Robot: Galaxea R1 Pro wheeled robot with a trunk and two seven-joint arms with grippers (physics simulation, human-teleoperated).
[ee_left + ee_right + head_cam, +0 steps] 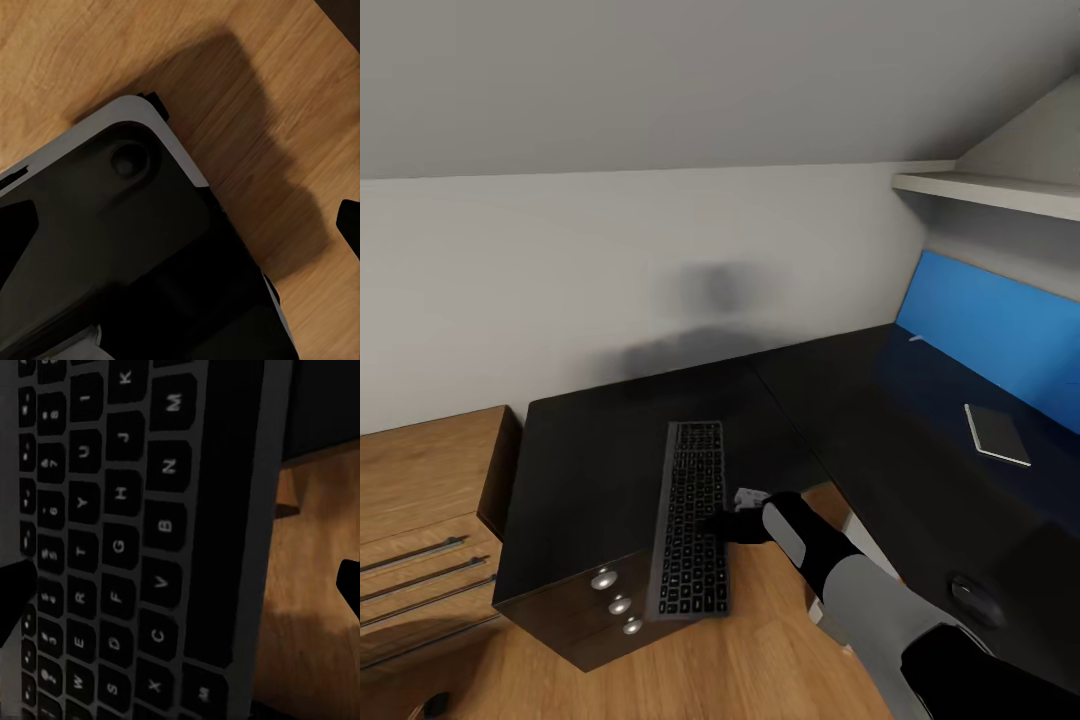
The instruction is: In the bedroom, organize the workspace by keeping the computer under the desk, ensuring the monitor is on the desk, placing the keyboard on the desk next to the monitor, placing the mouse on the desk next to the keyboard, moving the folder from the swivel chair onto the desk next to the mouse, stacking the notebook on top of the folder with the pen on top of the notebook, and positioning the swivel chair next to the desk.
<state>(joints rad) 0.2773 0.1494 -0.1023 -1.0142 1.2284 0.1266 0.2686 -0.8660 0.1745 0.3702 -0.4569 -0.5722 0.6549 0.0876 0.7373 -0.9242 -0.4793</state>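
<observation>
Right hand (732, 522) reaches in over the long grey keyboard with black keys (690, 515), fingers spread wide, gripping nothing yet. The keyboard lies lengthwise on the glossy black surface (590, 460), its near end overhanging, likely awaiting a pickup. It sits directly beneath the hand.

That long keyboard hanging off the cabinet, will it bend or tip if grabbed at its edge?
The keyboard looks flat and rigid, so it probably won't bend. Its near end overhangs the black drawer cabinet, so it may tip. The right tool sits at its long edge, so it may pivot.
</observation>
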